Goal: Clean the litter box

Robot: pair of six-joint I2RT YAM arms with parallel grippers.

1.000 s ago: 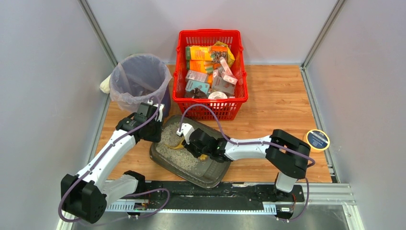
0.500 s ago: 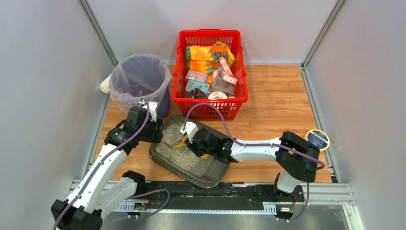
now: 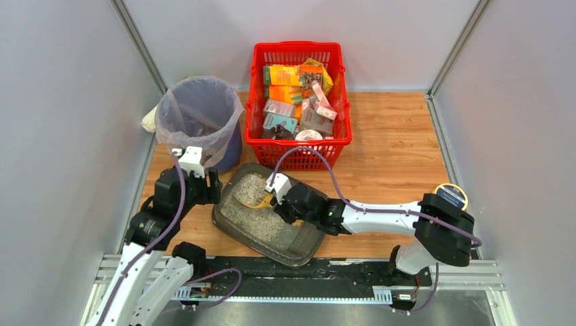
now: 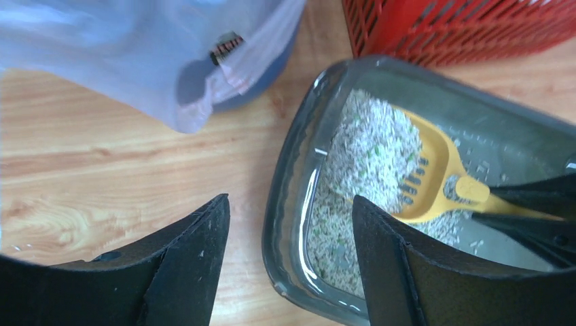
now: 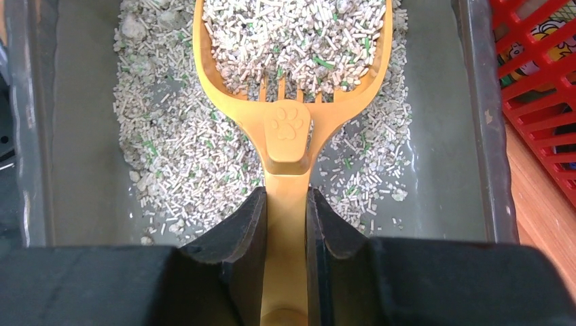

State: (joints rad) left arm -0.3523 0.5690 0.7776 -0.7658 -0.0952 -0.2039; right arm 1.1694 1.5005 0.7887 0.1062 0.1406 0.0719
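Observation:
The dark grey litter box [image 3: 299, 246] lies on the wooden floor in front of the red basket, with pale litter [image 3: 253, 209] heaped in its left half. My right gripper [image 3: 281, 201] is shut on the handle of a yellow scoop [image 5: 289, 102], whose slotted head holds a load of litter inside the box [image 5: 483, 122]. My left gripper [image 4: 289, 231] is open and empty, above the box's left rim [image 4: 285, 170], one finger over the floor and one over the litter. It shows in the top view [image 3: 210, 185] left of the box.
A round bin lined with a clear bag [image 3: 198, 114] stands behind the box's left end; its bag shows in the left wrist view [image 4: 136, 47]. The red mesh basket [image 3: 299, 151] of packets stands behind the box. A tape roll [image 3: 451, 197] lies at the right.
My left arm has risen. My right gripper has lifted the scoop a little, with litter in its head.

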